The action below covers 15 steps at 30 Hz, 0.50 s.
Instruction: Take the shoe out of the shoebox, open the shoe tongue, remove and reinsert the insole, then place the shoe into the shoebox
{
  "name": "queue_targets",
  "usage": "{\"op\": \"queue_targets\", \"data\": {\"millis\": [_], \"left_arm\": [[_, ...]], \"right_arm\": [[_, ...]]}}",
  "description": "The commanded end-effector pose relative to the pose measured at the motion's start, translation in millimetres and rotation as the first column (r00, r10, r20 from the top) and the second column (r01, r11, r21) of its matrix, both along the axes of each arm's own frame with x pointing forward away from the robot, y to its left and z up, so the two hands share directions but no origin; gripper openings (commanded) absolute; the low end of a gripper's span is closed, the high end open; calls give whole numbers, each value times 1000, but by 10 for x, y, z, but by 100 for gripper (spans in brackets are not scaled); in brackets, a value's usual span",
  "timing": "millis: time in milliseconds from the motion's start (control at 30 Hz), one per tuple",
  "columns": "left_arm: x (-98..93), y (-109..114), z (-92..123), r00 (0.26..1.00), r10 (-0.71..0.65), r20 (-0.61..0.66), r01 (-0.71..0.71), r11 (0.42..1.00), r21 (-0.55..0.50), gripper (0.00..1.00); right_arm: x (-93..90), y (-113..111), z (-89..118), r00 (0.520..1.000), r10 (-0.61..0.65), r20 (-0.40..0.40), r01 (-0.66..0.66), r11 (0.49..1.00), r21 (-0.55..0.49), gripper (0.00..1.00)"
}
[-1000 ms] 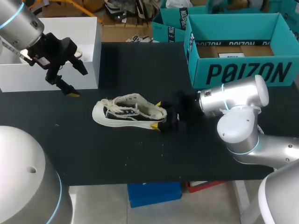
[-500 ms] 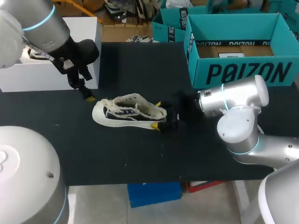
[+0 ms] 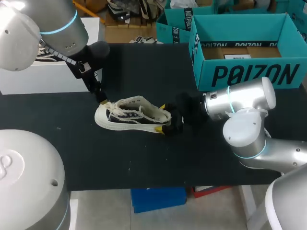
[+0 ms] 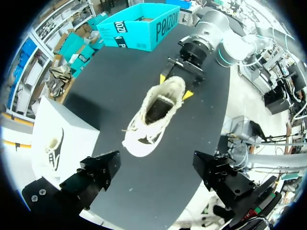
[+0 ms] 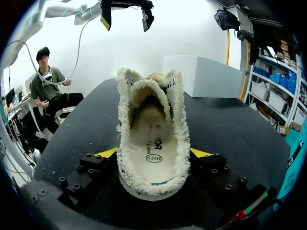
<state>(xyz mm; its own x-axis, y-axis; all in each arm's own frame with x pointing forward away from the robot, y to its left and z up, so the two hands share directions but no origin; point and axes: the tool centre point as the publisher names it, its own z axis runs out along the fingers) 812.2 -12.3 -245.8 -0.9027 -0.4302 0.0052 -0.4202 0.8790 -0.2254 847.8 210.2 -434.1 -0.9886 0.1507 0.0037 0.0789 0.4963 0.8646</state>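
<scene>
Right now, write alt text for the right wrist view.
A white shoe lies heel-first in the right gripper, yellow fingertips pressing both sides, insole showing. Beyond its toe hangs the left gripper, open, above the black table.

1 shoe (image 3: pixel 132 115), 1 shoebox (image 3: pixel 249 73), 1 white box (image 3: pixel 38 79).

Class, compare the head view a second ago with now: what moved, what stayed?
The left gripper travelled from beside the white box to the toe of the shoe, open, gripping nothing. The right gripper stayed shut on the heel; shoe and shoebox did not move.
</scene>
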Motion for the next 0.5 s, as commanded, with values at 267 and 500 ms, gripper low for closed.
{"op": "queue_targets", "data": {"millis": [267, 500], "left_arm": [[129, -84, -72, 947, 321, -22, -316, 940, 127, 100], [166, -239, -170, 826, 564, -21, -537, 797, 276, 100]], "right_arm": [[11, 32, -24, 1000, -1, -1, 1, 1000, -1, 0], [11, 32, -24, 1000, -1, -1, 1, 1000, -1, 0]]}}
